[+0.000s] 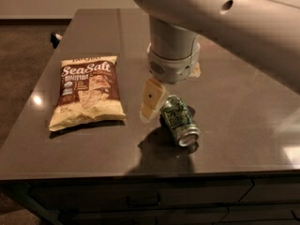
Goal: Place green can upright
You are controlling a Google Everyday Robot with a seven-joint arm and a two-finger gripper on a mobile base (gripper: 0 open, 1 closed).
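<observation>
The green can (180,119) lies on its side on the dark table (243,125), near the front edge, with its silver end toward the front right. My gripper (164,108) hangs down from the big white arm and is low over the can's far end. One cream finger (152,100) stands just left of the can, close to its side. The other finger is mostly hidden behind the wrist. The gripper looks open and holds nothing.
A Sea Salt chip bag (87,91) lies flat on the left of the table. The white arm (225,18) covers the back of the table and hides what lies there. The table's front edge (150,171) is close below the can.
</observation>
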